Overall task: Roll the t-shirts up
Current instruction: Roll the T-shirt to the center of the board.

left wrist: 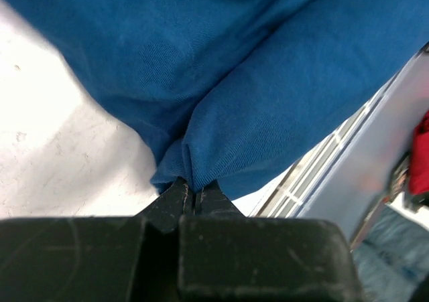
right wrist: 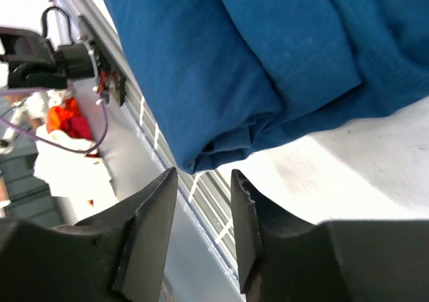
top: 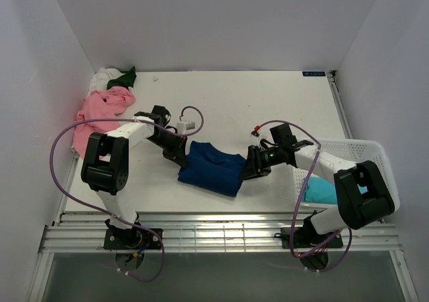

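White bench, walled enclosure. Dark blue t-shirt lies loosely bundled near the front edge, roll judged unfinished. Left gripper is clenched on its fold; right gripper stands parted, empty, just beside it. Teal t-shirt sits in the basket. Pink t-shirt, white t-shirt and dark green t-shirt lie heaped at the far-left corner, unrolled.

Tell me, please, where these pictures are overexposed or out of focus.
Top external: the light is even and soft, and the dark blue t-shirt is sharp. Left wrist: the table is washed out to white, and the left end effector is soft because it is too near. Right wrist: the table glares at lower right, and what lies beyond its edge is blurred.
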### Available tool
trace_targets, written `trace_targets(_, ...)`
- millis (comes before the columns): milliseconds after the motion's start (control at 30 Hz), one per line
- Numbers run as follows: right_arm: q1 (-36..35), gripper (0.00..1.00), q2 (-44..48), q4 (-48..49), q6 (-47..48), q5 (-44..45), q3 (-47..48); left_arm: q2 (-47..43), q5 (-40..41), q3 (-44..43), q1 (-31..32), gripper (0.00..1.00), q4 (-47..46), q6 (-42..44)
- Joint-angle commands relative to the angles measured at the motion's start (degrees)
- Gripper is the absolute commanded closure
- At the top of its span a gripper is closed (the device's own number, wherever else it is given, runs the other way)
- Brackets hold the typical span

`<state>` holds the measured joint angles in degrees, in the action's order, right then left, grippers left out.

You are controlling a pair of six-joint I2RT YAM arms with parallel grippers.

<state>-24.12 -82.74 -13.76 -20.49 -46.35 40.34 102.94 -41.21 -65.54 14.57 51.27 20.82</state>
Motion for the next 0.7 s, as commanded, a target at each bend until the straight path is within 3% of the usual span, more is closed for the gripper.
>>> trace_targets(0, 0.1, 0.55, 4.3, -3.6, 2.1, 3.6, 5.4, -0.3, -2.8, -3.0, -0.2, 1.00, 0.1, -6.4)
trace_targets(167, -0.6, 0.52, 11.0, -7.4, 3.5, 10.4, 6.4, -1.2, -3.0, -0.1, -0.2, 1.00, -0.9, -7.2)
trace_targets(333, -11.0, 0.44, 14.0, -3.6, 3.9, 22.0, 6.5, -1.0, -3.1, -0.8, -0.2, 1.00, -1.5, -7.7)
trace_targets(500, -22.8, 0.38, 7.0, -4.2, 11.5, 33.8, 12.7, -0.3, -3.5, -2.0, -0.2, 1.00, -1.5, -8.0)
trace_targets(667, -23.6, 0.31, 2.6, -2.7, 13.8, 36.7, 12.2, -0.9, -3.0, -1.4, -0.2, 1.00, -1.4, -7.1)
